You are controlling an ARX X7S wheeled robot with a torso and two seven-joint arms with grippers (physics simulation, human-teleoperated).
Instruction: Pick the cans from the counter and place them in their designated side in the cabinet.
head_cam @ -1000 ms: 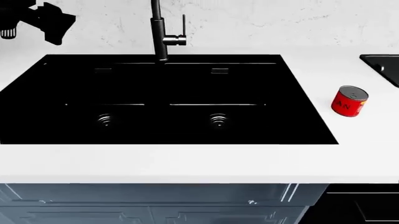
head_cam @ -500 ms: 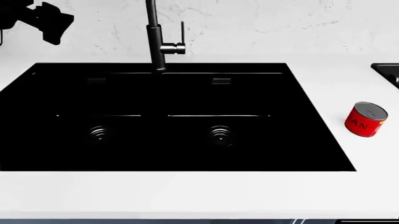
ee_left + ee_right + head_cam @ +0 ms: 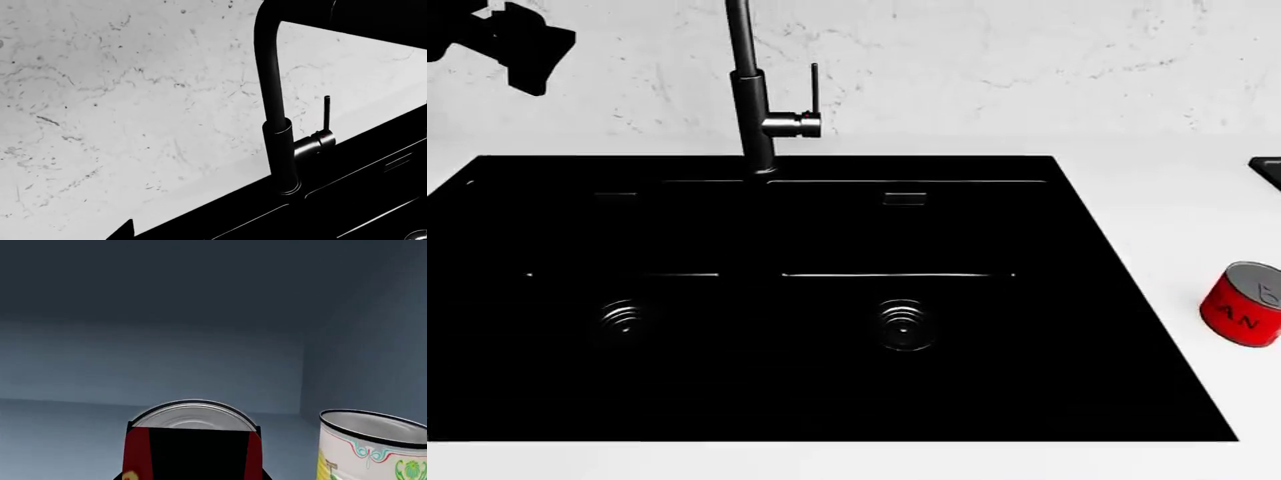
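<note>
The right gripper (image 3: 193, 460) clasps a red can (image 3: 193, 427) inside the blue cabinet (image 3: 167, 340), beside a pale tin (image 3: 370, 447). The head view has dropped closer over the sink (image 3: 801, 300); another can (image 3: 1244, 305) waits on the counter (image 3: 1174, 220). Left gripper's state: unclear.

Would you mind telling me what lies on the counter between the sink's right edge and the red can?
Nothing: in the head view, only bare white counter separates the black sink from the red can.
</note>
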